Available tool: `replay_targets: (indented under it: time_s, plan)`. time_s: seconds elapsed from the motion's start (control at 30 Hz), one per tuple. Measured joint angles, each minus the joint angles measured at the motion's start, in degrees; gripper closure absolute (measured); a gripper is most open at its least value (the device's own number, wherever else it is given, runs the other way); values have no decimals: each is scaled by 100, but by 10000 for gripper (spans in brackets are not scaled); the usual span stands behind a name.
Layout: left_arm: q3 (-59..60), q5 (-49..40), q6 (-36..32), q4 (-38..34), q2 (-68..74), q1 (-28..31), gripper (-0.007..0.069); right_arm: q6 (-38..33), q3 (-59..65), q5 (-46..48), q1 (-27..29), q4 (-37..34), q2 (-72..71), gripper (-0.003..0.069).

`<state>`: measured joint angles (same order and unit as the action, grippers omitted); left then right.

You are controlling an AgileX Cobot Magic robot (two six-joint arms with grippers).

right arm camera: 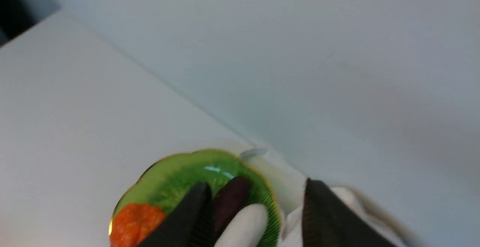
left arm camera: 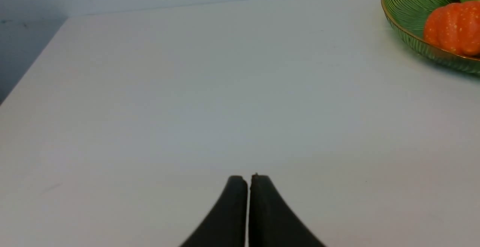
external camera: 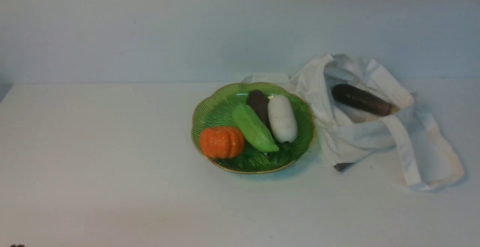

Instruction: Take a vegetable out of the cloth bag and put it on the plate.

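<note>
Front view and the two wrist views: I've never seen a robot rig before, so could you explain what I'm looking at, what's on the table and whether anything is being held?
This is a robot with two arms, each ending in a pair of black fingers. The front view is taken from between the arms, looking forward; the arms hardly show there. The other two pictures come from a camera on each wrist.

On the white table sits a green plate. It holds an orange pumpkin, a light-green vegetable, a white radish and a dark eggplant. Beside the plate, on the robot's right, lies a white cloth bag with another eggplant inside.

The left fingers are pressed shut over bare table and hold nothing. The right fingers stand apart with nothing between them; the plate shows beyond them.
</note>
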<state>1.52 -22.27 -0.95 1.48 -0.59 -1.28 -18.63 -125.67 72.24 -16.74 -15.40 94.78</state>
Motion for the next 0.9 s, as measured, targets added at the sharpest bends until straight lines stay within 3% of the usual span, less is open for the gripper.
replay_targets:
  time_s: [0.07,0.1,0.13,0.23,0.6,0.67,0.9]
  plan:
    - [0,0,0,0,0,0,629,146,-22,74,6,393,-550,517]
    - [0,0,0,0,0,0,629,173,-22,83,6,422,-595,526]
    - [0,0,0,0,0,0,629,329,-22,111,6,698,-1051,608]
    - [0,0,0,0,0,0,629,607,79,116,6,1082,-1666,659]
    - [0,0,0,0,0,0,629,791,2253,133,6,1660,-4653,673]
    - [0,0,0,0,0,0,629,801,3268,4,6,1676,-5485,673]
    - [0,0,0,0,0,0,629,806,6330,-2311,6,1349,-7116,673]
